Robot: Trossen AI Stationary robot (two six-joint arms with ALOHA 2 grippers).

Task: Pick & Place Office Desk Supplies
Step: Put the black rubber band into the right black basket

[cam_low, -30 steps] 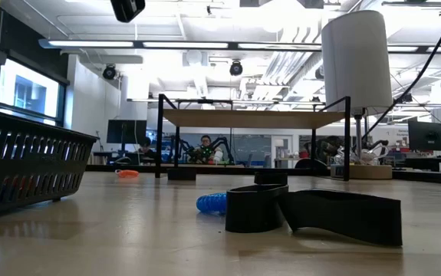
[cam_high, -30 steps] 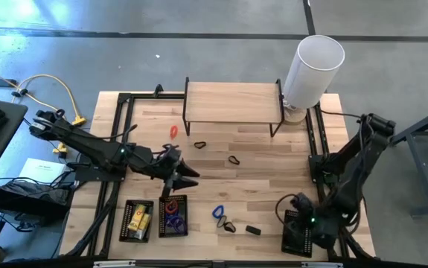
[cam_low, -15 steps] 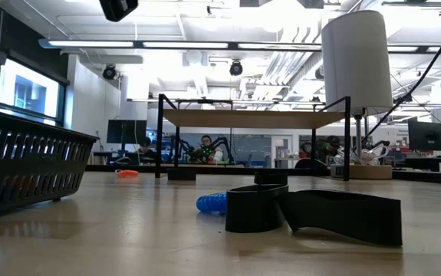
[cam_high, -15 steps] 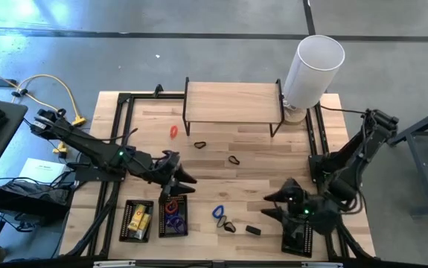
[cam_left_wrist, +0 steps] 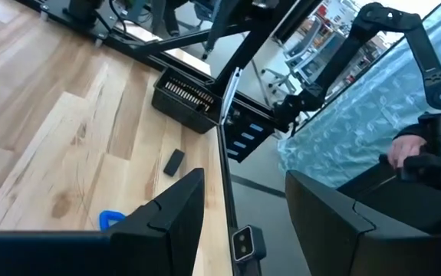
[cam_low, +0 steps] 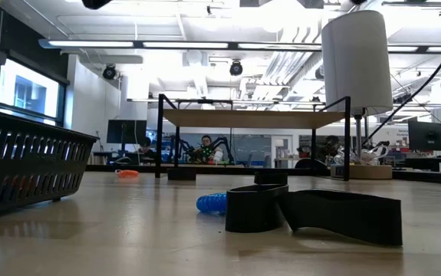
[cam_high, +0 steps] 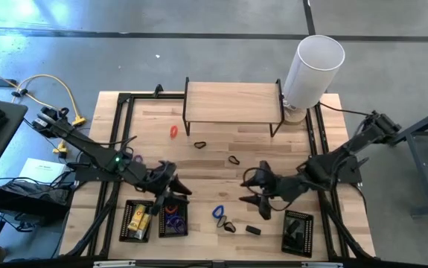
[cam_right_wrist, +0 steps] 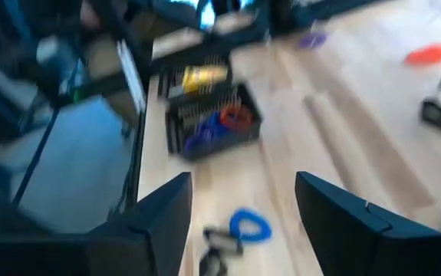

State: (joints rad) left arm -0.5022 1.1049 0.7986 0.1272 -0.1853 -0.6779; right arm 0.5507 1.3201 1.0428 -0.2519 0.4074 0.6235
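The desk supplies lie scattered on the wooden table: a red loop (cam_high: 173, 132), two black clips (cam_high: 199, 144) (cam_high: 234, 159), a blue loop (cam_high: 217, 213), another black clip (cam_high: 229, 226) and a black piece (cam_high: 253, 230). My left gripper (cam_high: 178, 192) hangs open above two black mesh trays, one with yellow packets (cam_high: 138, 219), one with coloured loops (cam_high: 173, 216). My right gripper (cam_high: 245, 191) hangs open over the table's middle, its fingers toward the left, above and beyond the blue loop (cam_right_wrist: 249, 226). Nothing sits between either pair of fingers (cam_left_wrist: 243, 207) (cam_right_wrist: 243, 207).
A third mesh tray (cam_high: 297, 232) stands at the near right. A wooden shelf on black legs (cam_high: 233, 102) spans the far side, with a tall white cylinder (cam_high: 314, 68) at its right. Black rails (cam_high: 118, 134) run along the table's sides. People sit in the room beyond.
My right gripper has swung from above the near-right tray toward the table's middle, rising and rolling its wrist as it went. My left gripper has drifted a little toward the near edge, over the two left trays. Nothing on the table has moved.
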